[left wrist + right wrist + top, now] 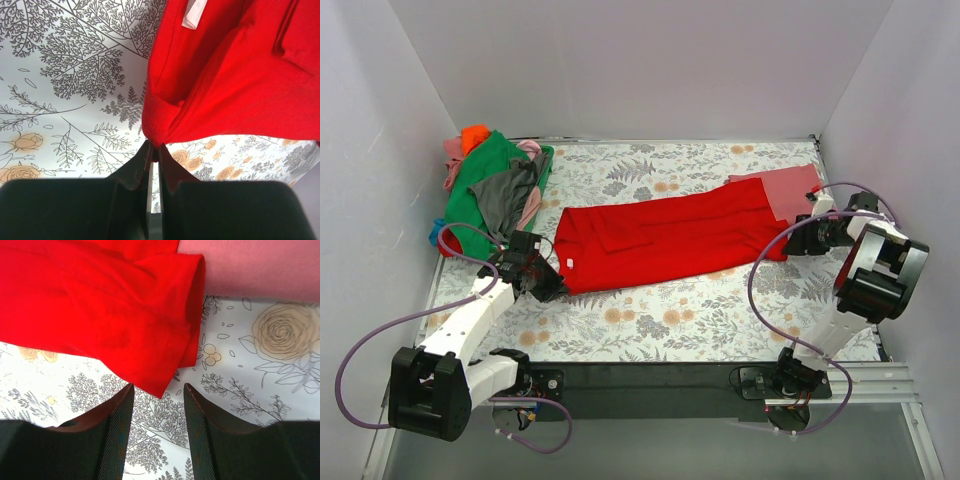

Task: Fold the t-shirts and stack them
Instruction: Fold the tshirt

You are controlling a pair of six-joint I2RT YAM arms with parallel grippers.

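Count two arms: the left arm [470, 320] and the right arm [865, 280]. Count two grippers, the left gripper [552, 285] and the right gripper [795, 240]. Each has two fingers [117, 420], four fingers in total.

Count two shirts lying spread out: one red shirt [670, 240] and one rose shirt [790, 188].

In the far-left pile, the visible colours include green, grey, pink, orange and blue. You cannot confirm a total for the pile.

Count one floral cloth [670, 320], one white label [194, 12], and two purple cables: left cable [395, 325] and right cable [750, 285].
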